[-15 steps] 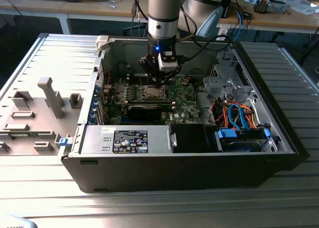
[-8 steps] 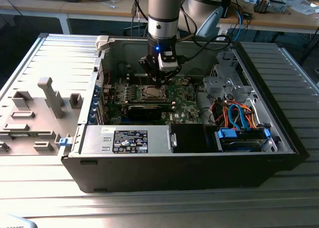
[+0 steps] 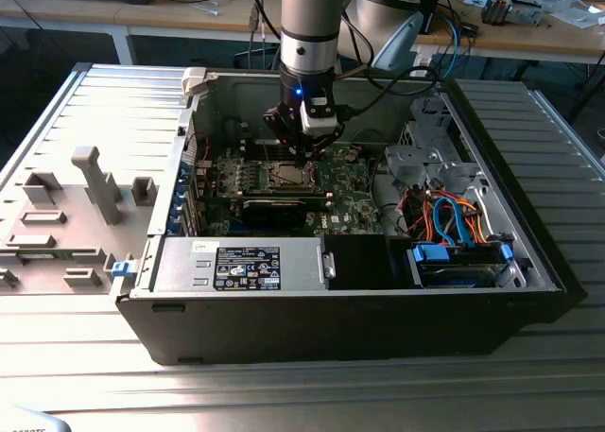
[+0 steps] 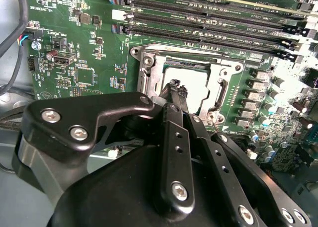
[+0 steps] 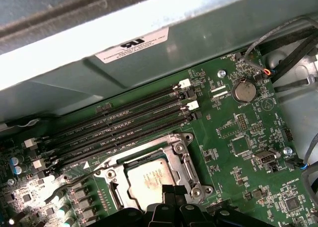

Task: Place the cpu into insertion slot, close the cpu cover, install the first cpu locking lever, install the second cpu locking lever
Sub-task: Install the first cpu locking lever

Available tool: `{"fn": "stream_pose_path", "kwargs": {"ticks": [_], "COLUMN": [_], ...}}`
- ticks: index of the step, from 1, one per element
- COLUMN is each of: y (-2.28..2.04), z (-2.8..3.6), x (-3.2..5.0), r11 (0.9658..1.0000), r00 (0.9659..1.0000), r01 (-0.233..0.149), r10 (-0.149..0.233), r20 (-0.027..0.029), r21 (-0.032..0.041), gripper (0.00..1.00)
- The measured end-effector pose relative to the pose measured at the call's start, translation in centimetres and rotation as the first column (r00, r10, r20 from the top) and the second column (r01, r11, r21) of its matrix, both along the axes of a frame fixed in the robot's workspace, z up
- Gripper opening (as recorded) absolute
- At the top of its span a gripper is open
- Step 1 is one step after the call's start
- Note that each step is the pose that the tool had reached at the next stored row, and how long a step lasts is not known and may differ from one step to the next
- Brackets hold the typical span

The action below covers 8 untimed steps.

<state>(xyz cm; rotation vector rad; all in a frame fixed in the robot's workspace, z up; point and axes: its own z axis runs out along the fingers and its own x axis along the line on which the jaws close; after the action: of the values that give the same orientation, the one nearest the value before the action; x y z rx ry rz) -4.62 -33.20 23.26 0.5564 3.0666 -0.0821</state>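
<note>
In the exterior view, the arm (image 3: 307,25) descends from the far side into an open computer case (image 3: 284,337) that lies on a ribbed metal table (image 3: 312,389). The gripper (image 3: 301,153) hangs just above the insertion slot (image 3: 287,175), which sits on the green motherboard (image 3: 350,191) near the middle of the case. A silver-grey power supply box (image 3: 246,267) with a black label lies along the near wall, and a blue drive caddy (image 3: 458,260) sits toward the exterior view's right. In the second wrist view, the gripper (image 4: 177,88) is poised directly over the cpu (image 4: 201,85). Its jaws are drawn together at the tips and have hold of nothing. The cpu is seated in the slot, and the cpu cover (image 4: 151,75) lies flat around it, so the silver face shows through the window cut-out. Long memory slots (image 4: 208,23) run beside the socket. In the first wrist view, the fingertips (image 5: 166,191) meet just over the edge of the cpu (image 5: 149,180). The cpu cover (image 5: 181,165) frames the chip. The memory slots (image 5: 119,122) lie between the socket and the case wall, and a coin battery (image 5: 243,91) sits well apart on the board.
</note>
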Motion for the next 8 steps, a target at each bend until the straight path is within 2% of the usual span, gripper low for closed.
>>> {"fn": "stream_pose_path", "kwargs": {"ticks": [8], "y": [0.0], "z": [-0.01], "x": [0.0], "r11": [1.0], "r00": [1.0], "r01": [-0.004], "r10": [0.004], "r20": [-0.0001], "r21": [0.0], "gripper": [0.11]}}
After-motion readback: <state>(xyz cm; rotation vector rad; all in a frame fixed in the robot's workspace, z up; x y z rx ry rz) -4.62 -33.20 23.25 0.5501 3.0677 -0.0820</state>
